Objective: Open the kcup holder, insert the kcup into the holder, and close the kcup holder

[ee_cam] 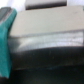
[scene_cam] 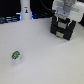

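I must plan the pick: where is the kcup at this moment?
In the exterior view, the kcup lies alone on the white table, lower left, far from the kcup holder at upper right.

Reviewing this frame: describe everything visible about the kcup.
The kcup is a small white pod with a green top, blurred in the exterior view. It sits alone on the pale table, toward that view's lower left, far from the black kcup holder and the gripper above it. Nothing touches it. Its exact tilt is unclear.
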